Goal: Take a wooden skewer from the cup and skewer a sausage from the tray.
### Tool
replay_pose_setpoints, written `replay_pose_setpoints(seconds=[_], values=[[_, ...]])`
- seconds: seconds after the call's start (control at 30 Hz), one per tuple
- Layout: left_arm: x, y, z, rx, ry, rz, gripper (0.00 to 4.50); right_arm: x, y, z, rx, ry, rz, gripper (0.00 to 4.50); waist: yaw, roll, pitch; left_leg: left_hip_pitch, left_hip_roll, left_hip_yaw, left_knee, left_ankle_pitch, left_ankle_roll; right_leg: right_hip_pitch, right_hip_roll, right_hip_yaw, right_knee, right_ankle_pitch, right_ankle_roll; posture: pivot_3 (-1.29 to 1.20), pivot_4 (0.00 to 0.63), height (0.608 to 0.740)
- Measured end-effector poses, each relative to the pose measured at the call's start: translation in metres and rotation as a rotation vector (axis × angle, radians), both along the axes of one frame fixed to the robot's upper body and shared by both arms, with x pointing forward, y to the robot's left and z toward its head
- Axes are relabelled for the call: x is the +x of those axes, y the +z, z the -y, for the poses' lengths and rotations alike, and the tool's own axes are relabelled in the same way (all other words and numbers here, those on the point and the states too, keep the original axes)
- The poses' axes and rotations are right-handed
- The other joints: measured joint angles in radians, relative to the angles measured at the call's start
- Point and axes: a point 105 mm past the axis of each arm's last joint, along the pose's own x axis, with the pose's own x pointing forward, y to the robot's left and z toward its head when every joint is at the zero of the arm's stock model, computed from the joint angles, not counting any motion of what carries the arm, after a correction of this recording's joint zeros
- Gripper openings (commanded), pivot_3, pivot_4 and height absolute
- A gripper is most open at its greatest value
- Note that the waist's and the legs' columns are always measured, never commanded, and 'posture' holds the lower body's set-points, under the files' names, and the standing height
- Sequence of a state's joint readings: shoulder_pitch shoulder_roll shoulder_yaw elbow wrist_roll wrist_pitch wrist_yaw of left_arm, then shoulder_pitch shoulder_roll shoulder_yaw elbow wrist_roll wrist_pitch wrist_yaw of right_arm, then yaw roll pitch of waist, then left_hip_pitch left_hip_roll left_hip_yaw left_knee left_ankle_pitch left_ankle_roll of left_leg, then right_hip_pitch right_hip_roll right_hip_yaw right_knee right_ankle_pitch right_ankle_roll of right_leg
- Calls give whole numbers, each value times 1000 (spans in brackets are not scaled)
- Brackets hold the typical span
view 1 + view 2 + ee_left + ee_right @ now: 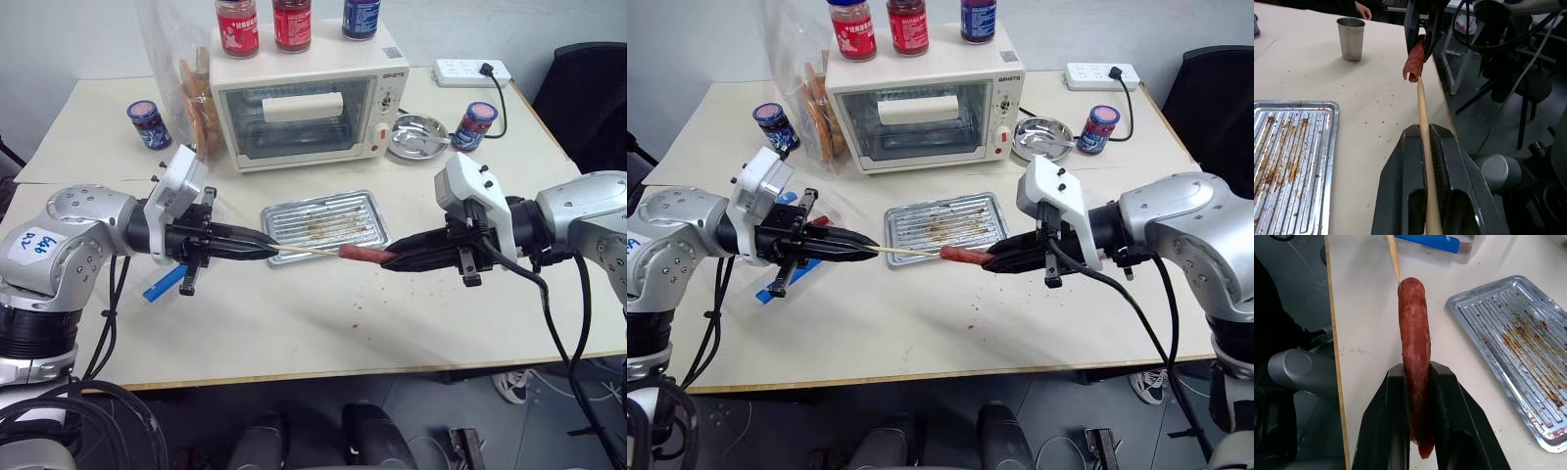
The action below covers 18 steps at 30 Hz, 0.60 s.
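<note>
at sausage (1414,357) end, apparently skewer (307,252) tip

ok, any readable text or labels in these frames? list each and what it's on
Brand word on the toaster oven, top right of its front: too small to read.
Handwritten blue characters on the white sticker on the left arm: not legible.
Red and blue labels on the jars: too small to read.

Beige table (294,323): tray (326,220), toaster oven (304,108), cup (1350,38), jars, dish.
</note>
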State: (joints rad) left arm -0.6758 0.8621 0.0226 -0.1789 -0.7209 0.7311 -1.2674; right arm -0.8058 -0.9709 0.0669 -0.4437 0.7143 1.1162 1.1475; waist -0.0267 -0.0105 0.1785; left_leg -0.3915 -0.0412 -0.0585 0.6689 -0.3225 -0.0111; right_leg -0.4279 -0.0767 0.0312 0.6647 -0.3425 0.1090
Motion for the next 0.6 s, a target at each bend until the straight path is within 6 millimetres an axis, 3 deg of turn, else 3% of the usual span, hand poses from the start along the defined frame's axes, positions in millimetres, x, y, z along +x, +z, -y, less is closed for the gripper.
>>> replay_pose_setpoints(seconds=[0.6], values=[[4, -1, -6, 11, 20, 2, 0, -1, 1, -1, 10, 12, 10, 281, 0, 0, 0, 0, 0, 0, 0, 0, 0, 0, 0, 0, 0, 0, 0, 0, 150, 740]])
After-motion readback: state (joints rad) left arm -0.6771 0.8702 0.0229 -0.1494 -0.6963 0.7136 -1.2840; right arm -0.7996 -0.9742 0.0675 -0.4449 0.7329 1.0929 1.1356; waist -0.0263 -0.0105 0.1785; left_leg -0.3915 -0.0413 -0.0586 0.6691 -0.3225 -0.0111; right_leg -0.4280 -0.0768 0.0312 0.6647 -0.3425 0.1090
